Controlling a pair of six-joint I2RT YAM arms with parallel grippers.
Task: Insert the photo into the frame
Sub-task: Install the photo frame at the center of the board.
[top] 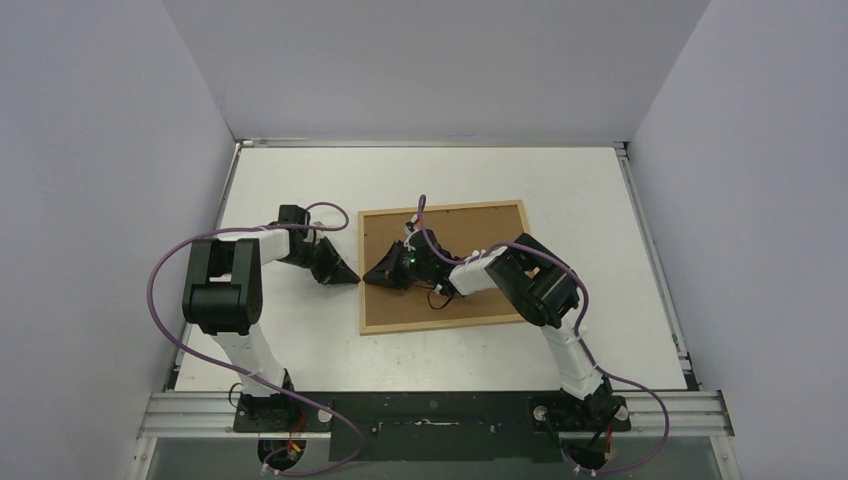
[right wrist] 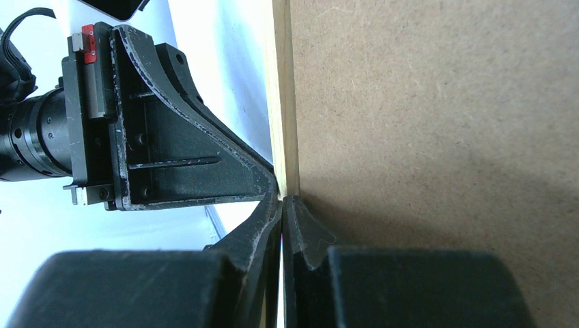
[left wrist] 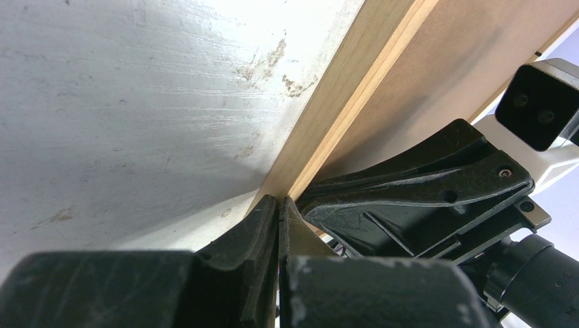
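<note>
Left arm (top: 222,290) and right arm (top: 535,290) lean over the white table (top: 300,180). The frame (top: 480,225) lies brown back up. Left gripper (left wrist: 280,201) and right gripper (right wrist: 282,199), pinched shut on nothing, touch its left edge. No photo shows; maybe it's already inside, I can't tell.

We count one frame (top: 480,222), back up at the centre of the picture: one brown board inside one light-wood rim. There are two arms, the left arm (top: 225,290) at lower left and the right arm (top: 535,290) at lower right. There are two end effectors, the left end effector (top: 355,278) and the right end effector (top: 366,279). We count two purple cables, a left cable (top: 152,285) and a right cable (top: 584,295). One white surface (top: 300,180) carries them all.
</note>
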